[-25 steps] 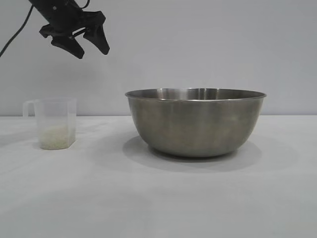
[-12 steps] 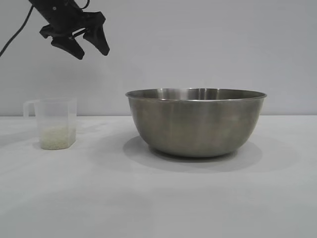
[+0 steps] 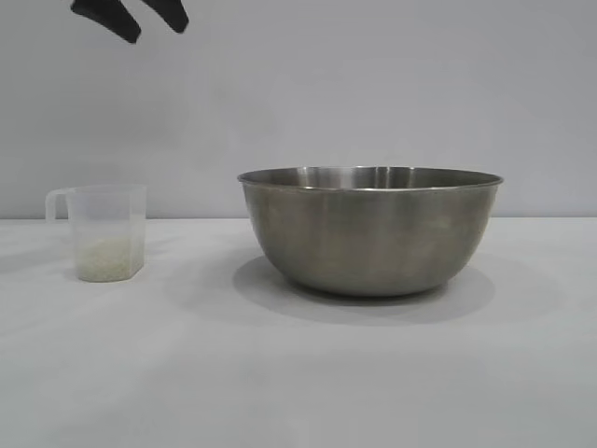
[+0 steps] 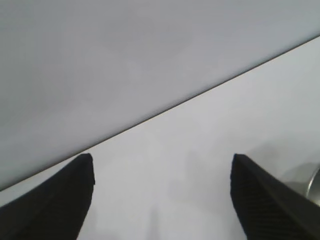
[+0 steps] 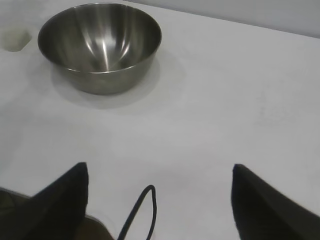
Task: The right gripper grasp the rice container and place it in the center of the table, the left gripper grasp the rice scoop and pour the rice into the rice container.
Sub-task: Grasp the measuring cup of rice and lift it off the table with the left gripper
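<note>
The exterior camera is sitting low and level at the table (image 3: 308,392) edge, facing the grey wall, close to the rice container (image 3: 369,233) and the rice scoop (image 3: 104,245). My left wrist camera is looking out between my left gripper (image 4: 162,200) fingertips over bare tabletop toward the wall. My right wrist camera is looking down from farther back past my right gripper (image 5: 160,200), sharing the container and scoop with the exterior view.

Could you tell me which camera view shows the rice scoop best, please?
The exterior view: the scoop stands in full side profile, handle and rice visible. The right wrist view catches only part of it at the frame edge; the left wrist view misses it.
</note>
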